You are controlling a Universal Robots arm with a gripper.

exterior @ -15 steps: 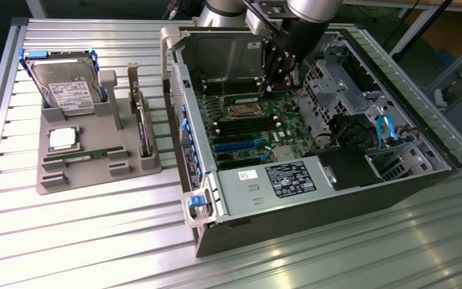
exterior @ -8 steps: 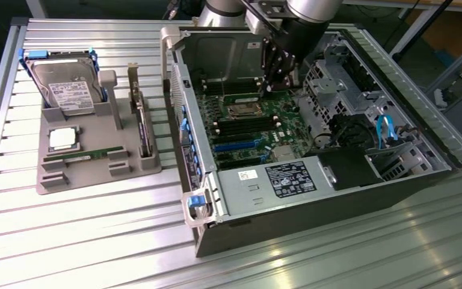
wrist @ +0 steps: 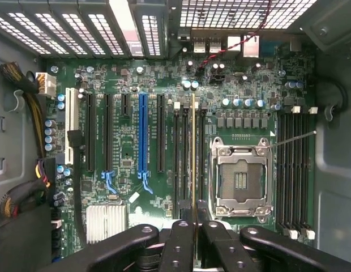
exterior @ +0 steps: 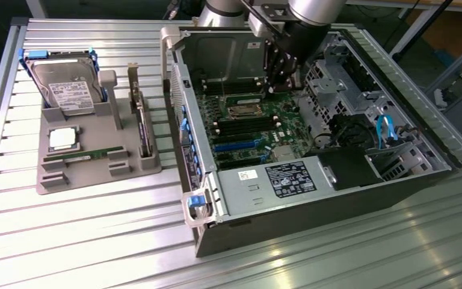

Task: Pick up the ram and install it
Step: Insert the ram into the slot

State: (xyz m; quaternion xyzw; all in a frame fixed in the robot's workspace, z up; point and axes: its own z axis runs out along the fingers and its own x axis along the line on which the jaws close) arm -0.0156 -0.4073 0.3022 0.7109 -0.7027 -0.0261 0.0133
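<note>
**Entry: ram installation, stick picked up and carried over the board; seating not yet evident (judged).**

- Tray, nine o'clock of the computer case in the exterior view: spare stick lying flat.
- Gripper, twelve o'clock of the motherboard: reaching down inside the case, jaws clenched on the ram.
- The ram: seen edge-on in the wrist view, in line with the memory slots, beside the CPU socket. Contact with a slot cannot be told.
- Requirement (judged): edge parallel to the slot, straight even pressure.
</note>
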